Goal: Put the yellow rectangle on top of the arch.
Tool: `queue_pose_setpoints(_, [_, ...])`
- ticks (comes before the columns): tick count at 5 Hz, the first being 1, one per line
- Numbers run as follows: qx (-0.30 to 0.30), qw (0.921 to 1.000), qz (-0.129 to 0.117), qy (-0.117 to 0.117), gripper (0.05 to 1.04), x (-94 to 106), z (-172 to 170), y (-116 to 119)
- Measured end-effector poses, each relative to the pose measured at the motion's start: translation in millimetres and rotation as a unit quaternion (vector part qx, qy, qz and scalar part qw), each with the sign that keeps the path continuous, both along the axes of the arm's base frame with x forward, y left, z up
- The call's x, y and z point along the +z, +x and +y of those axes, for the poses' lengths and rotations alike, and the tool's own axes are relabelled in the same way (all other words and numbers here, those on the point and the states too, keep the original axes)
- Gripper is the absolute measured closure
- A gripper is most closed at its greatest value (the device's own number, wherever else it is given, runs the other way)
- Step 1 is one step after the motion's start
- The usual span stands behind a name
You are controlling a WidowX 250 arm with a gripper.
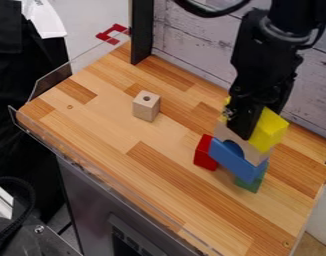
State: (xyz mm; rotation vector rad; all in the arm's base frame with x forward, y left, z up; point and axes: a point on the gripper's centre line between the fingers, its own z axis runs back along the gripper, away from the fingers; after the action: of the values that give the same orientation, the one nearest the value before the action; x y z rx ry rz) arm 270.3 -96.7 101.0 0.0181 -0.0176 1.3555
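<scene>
Noting a green block [250,185] nearest on the bench [167,185], below the lower right end of a blue block [234,162]. Recorded a red block [205,154] by the blue block's other end. Above the blue block, found the pale wooden arch [254,154]. Located the yellow rectangle [269,131] at the top of the arch. Read the gripper [260,122] as probably closed on the yellow rectangle, hold partly hidden. Farther back, well apart, observed a wooden block [146,106], hole in top.
</scene>
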Motion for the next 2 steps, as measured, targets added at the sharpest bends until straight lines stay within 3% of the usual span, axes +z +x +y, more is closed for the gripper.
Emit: queue_pose_setpoints(2, [0.002,1.0,0.005,-0.001,0.444,-3.3,-3.2,6.1])
